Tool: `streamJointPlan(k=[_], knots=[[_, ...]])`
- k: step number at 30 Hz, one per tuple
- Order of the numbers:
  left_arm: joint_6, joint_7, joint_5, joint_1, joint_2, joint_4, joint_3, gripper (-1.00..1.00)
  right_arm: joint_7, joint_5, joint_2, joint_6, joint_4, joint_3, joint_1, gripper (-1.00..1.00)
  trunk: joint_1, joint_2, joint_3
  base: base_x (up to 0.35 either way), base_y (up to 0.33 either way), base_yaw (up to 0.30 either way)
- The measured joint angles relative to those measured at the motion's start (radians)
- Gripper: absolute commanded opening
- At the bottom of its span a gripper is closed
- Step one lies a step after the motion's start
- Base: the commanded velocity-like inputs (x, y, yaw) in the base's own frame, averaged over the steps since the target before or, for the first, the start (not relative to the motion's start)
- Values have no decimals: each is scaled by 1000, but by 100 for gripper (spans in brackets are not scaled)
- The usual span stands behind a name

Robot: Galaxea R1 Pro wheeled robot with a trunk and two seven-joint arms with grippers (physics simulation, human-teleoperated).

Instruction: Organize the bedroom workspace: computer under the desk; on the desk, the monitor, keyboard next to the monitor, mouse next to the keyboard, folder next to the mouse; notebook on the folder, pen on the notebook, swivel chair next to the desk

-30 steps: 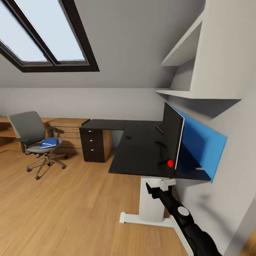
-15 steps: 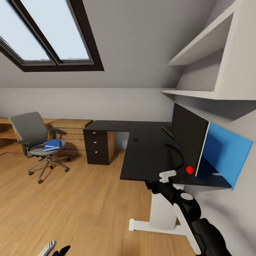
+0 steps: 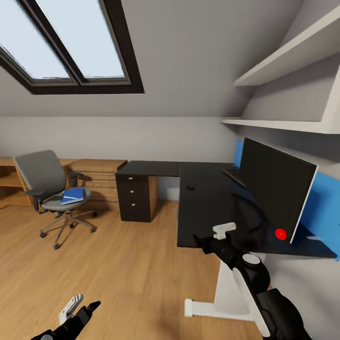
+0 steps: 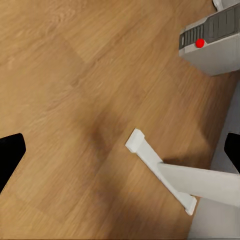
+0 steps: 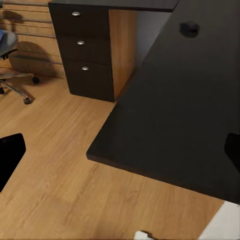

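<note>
The black-topped desk [image 3: 208, 212] stands against the right wall and carries the monitor [image 3: 276, 189]. The keyboard [image 3: 234, 177] lies by the monitor's far end and the small dark mouse [image 3: 190, 188] out on the top. At the left, the grey swivel chair [image 3: 47, 186] holds the blue folder [image 3: 73, 195] on its seat. In the left wrist view the computer [image 4: 212, 42] stands on the floor by the desk's white foot [image 4: 160, 167]. My right gripper [image 3: 208, 243] hangs open at the desk's near edge. Low over the floor, my left gripper [image 3: 82, 309] is open and empty. The notebook and pen are out of view.
A dark drawer unit [image 3: 134, 198] stands under the desk's far end, with a wooden chest [image 3: 97, 177] beside it. White wall shelves [image 3: 293, 89] hang above the desk. Bare wood floor [image 3: 118, 264] lies between me and the chair.
The whole view has swung, so the desk and monitor now sit further right in the picture. My left gripper has come up into view at the bottom. The right arm has risen slightly.
</note>
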Motion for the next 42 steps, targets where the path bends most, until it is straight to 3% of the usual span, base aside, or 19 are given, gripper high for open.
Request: streamJointPlan(k=[22,28,35,42], knots=[[5,5,-2,-1,-7,35,-2,100,-2,-1,1,11,0,-52,-23,100,0,0,4,137,305,-278],[9,1,-2,-1,-5,34,-5,100,-1,-1,1,11,0,-52,-22,100,-23,42,22,20,296,-154],[26,-2,1,-1,-3,35,-44,100,0,-1,-2,12,0,-52,-16,100,-49,91,44,3,247,-28],[-14,29,40,38,-43,-4,-30,100,-38,-11,37,-27,39,-33,-55,100,-49,91,44,0,0,0]])
